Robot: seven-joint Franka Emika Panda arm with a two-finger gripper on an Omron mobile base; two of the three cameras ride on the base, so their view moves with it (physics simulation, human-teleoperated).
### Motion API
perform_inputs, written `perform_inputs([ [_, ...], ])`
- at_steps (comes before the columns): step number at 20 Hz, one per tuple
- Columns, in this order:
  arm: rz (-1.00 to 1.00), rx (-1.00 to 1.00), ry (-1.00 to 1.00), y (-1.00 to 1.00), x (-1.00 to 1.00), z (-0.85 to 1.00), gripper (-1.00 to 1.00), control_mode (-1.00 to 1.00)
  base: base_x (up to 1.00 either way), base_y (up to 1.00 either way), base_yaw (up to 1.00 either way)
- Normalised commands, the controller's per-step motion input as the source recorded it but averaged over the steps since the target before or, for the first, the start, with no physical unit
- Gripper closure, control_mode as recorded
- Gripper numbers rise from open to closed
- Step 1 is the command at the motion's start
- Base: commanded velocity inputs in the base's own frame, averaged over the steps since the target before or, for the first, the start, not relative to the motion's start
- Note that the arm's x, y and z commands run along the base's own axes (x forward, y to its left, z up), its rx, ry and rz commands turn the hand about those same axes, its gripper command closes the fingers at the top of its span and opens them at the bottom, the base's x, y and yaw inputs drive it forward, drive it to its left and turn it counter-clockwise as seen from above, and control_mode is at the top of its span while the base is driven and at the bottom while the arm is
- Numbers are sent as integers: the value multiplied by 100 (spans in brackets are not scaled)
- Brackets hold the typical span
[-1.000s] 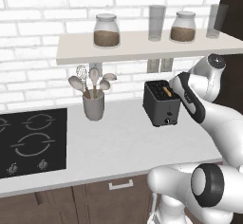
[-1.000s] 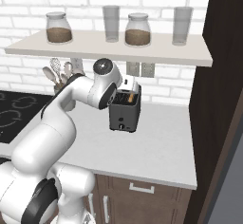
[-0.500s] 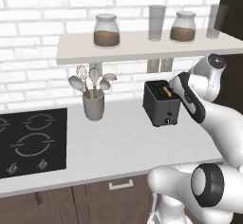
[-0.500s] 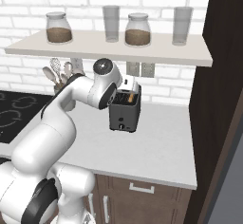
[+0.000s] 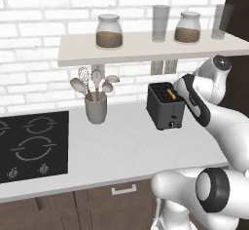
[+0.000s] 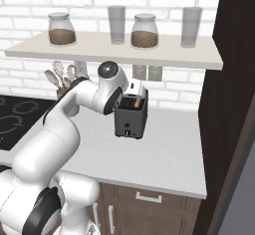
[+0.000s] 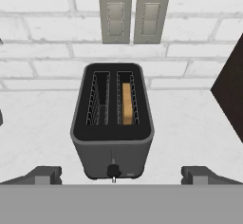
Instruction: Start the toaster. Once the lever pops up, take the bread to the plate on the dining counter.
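**Change since the earlier pictures:** none visible. Arm, toaster point(image 5: 166, 106) and bread point(image 7: 126, 103) lie as they did a second ago, so the arm appears to be waiting for the toast, with the lever apparently already pressed and the start step done.

**Landmark:** the toaster, a dark box standing on the pale worktop point(image 5: 121, 148) against the white brick wall, below two wall plates point(image 7: 133, 15).

**Claw:** the gripper point(image 7: 121, 174) hangs above and in front of the toaster, its jaws spread wide, one tip to each side of the toaster's front, holding nothing and touching nothing that can be seen.

**Task thing:** the bread sits down in the toaster's right-hand slot as the hand view shows it; the other slot is empty. A small dark knob point(image 7: 113, 171) shows low on the toaster's front face. The lever appears to be down.

**Containers:**
- Grey utensil pot point(image 5: 96, 109), well to the left of the toaster: holds pale spoons and a whisk, standing upright.
- Left jar point(image 5: 109, 31) on the shelf point(image 5: 146, 49) above the toaster: brown fill in its lower part.
- Right jar point(image 5: 187, 28), same shelf: brown fill likewise.
- Two glass tumblers point(image 5: 161, 23), same shelf: contents not discernible, seemingly empty.

**Also:** a black hob point(image 5: 32, 145) lies farther left than the pot.
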Motion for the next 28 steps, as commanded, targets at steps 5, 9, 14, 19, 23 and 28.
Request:
perform_inputs([
  [5, 0, 0, 0, 0, 0, 0, -100, -100, 0, 0, 0],
  [9, 0, 0, 0, 0, 0, 0, -100, -100, 0, 0, 0],
  [14, 0, 0, 0, 0, 0, 0, -100, -100, 0, 0, 0],
  [19, 0, 0, 0, 0, 0, 0, -100, -100, 0, 0, 0],
  [23, 0, 0, 0, 0, 0, 0, -100, -100, 0, 0, 0],
  [28, 0, 0, 0, 0, 0, 0, -100, -100, 0, 0, 0],
])
